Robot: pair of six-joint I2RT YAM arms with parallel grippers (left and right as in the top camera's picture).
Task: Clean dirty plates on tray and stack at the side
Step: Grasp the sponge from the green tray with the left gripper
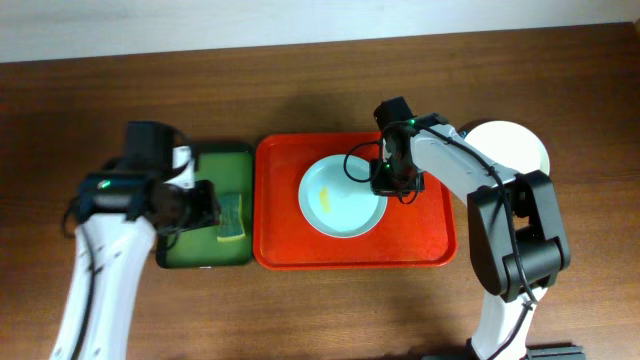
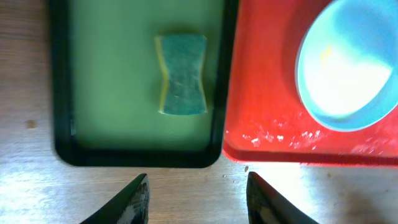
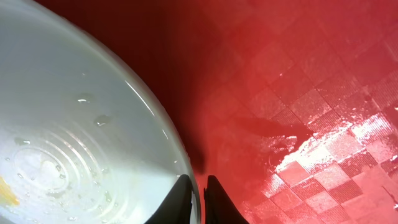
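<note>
Wooden table [image 1: 300,80], brown, under everything.

Red tray [image 1: 285,240] at mid-table: rounded corners, raised rim, floor wet and glinting in both wrist views.

Dark green tray [image 1: 225,165] right up against the red tray's left edge, smaller than it. Touching or only just beside: cannot tell.

Pale blue plate [image 1: 335,215] inside the red tray, about the middle of its floor, glossy and round. Flat or slightly tipped: cannot tell.

White plate [image 1: 520,150] off the red tray, on the table past its far right corner, partly hidden behind the right arm. One plate or several stacked: cannot tell.

Sponge [image 2: 182,74] in the green tray, toward the side nearest the red tray. Green face up, yellow along one edge, pinched in at the waist.

Right gripper [image 3: 200,199] inside the red tray's bounds, at the pale blue plate's right rim. Clenched on that rim, fingertips nearly together with the plate's edge between them in the right wrist view.

Left gripper [image 2: 198,202] left of the red tray, by the green tray. Released, fingers spread, nothing between them but bare wood in the left wrist view.

Yellow smear [image 1: 328,200] near the pale blue plate's middle, well inside the red tray.

Water droplets [image 3: 87,99] scattered on that plate's surface.
</note>
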